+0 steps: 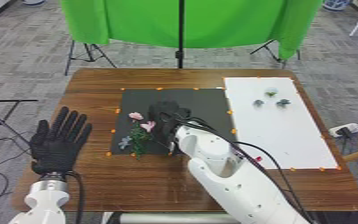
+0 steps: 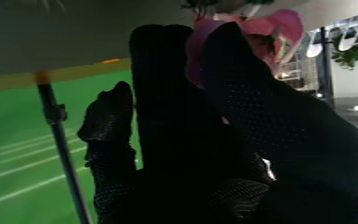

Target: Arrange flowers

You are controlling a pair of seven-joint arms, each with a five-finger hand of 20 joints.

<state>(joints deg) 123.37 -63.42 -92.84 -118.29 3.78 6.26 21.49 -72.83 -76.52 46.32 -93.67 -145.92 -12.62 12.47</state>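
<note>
Over the black mat [image 1: 143,99], right hand [image 1: 166,116] apparently pinching a pink flower [image 2: 285,24], left hand [image 1: 56,150] flat, fingers straight, at the table's [image 1: 113,187] near left.

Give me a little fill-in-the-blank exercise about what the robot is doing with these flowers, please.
1. The flower right against the right hand is ____ in colour.
2. At the far end of the white sheet lie ____ small flower heads.
3. The left hand has its fingers ____, not curled.
4. The cloth hanging beyond the table is ____.

Missing words: pink; three; straight; green.
</note>
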